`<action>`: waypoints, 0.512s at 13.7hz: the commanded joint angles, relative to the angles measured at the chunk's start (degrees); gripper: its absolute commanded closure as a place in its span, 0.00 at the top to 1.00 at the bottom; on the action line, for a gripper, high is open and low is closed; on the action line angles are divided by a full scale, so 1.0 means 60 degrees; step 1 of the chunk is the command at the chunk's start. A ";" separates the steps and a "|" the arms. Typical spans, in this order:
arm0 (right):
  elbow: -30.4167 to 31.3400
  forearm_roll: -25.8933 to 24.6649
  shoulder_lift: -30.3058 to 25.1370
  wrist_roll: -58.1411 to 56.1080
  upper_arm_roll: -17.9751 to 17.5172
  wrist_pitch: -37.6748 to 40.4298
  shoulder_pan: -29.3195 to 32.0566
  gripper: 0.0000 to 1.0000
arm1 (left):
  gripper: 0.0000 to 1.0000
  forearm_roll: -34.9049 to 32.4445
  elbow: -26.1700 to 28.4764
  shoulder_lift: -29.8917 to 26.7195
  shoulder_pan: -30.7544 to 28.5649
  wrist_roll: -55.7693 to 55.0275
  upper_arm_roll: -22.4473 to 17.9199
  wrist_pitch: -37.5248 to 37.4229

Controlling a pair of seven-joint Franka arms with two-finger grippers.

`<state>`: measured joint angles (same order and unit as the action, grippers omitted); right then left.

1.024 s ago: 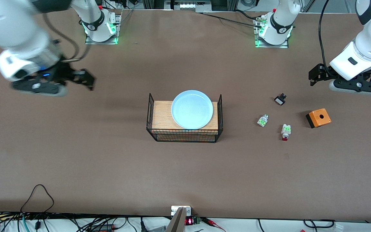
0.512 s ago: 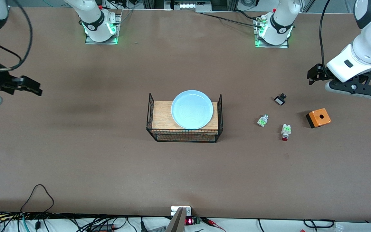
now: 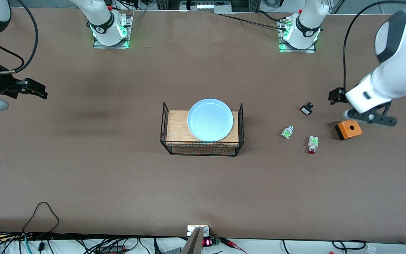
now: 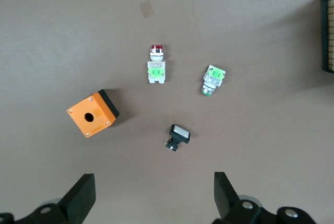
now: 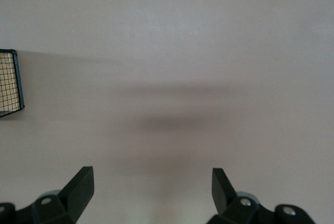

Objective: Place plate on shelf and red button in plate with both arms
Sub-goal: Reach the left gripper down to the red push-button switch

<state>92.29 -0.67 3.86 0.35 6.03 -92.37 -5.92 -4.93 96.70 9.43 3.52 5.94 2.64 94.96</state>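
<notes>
Hovering, fingers apart: left gripper [image 4: 151, 198] over the orange box [image 3: 348, 129]; right gripper [image 5: 151, 195] waiting over bare table. Centring jaws across red button [image 4: 156, 66], avoiding green-capped twin [image 4: 213, 79].

One plate [image 3: 210, 120], one wire basket [image 3: 201, 149], one orange box [image 3: 348, 129], three small button parts: red-capped [image 3: 312, 143], green [image 3: 287, 132], black [image 3: 306, 109].
</notes>
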 commanded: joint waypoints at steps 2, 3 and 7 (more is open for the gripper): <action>0.0498 -0.0021 -0.0526 -0.0101 -0.0098 -0.0381 0.0078 1.00 | 1.00 -0.0188 -0.0486 0.1341 -0.0029 0.0196 0.0013 0.0636; 0.0498 -0.0007 -0.0527 -0.0160 -0.0098 -0.0395 0.0078 1.00 | 1.00 -0.0218 -0.0384 0.1576 -0.0044 0.0196 -0.0001 0.0957; 0.0352 -0.0021 -0.0439 -0.0189 -0.0112 -0.0016 0.0034 1.00 | 1.00 -0.0232 0.0406 0.2178 0.0029 0.0094 0.0013 0.2320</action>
<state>93.68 -0.66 2.11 0.08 5.96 -93.39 -5.96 -5.21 97.27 21.93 3.41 5.97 2.62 106.54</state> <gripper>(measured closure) 0.000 0.000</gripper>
